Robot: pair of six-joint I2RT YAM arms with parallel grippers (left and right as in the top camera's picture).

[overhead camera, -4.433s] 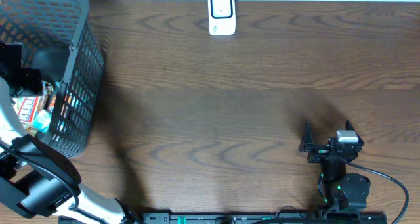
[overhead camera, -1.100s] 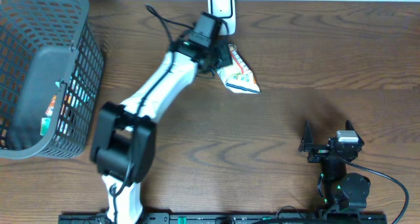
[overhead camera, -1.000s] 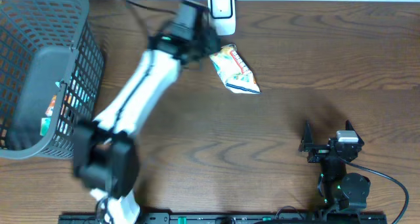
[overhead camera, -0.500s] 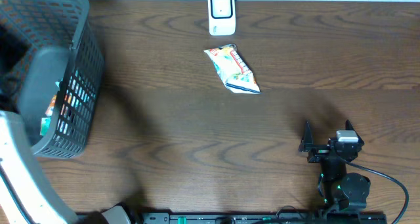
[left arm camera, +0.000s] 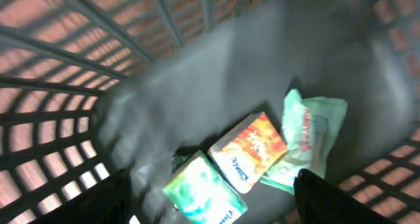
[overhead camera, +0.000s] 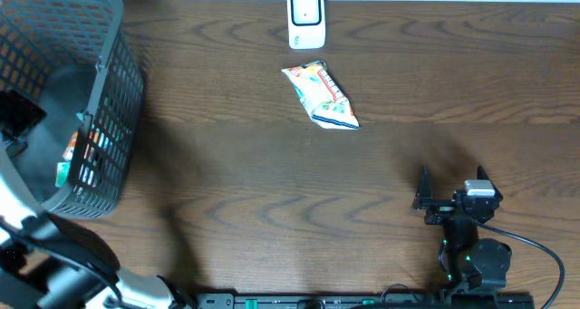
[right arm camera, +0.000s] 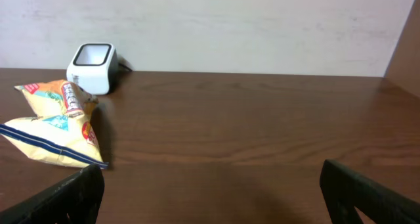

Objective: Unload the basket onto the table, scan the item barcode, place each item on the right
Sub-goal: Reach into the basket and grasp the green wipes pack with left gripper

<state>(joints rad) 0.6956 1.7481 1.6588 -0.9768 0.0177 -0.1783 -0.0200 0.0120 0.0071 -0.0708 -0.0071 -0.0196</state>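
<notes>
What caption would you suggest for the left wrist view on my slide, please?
Open left gripper over the grey basket, an orange packet lying between a green packet and a pale pouch.

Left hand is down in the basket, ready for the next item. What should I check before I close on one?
1. Left hand open and empty: ok, fingers wide apart, nothing between them.
2. Target under it: ok, the orange packet lies well below the fingers, beside a green packet and a pale pouch.
3. Clearance from the basket wall: cannot tell, the wrist view is blurred.
4. Packet's barcode side: cannot tell.
5. Space before the scanner: not ok, a snack bag lies just in front of it.
6. Right hand out of the way: ok, open, far from both.
</notes>
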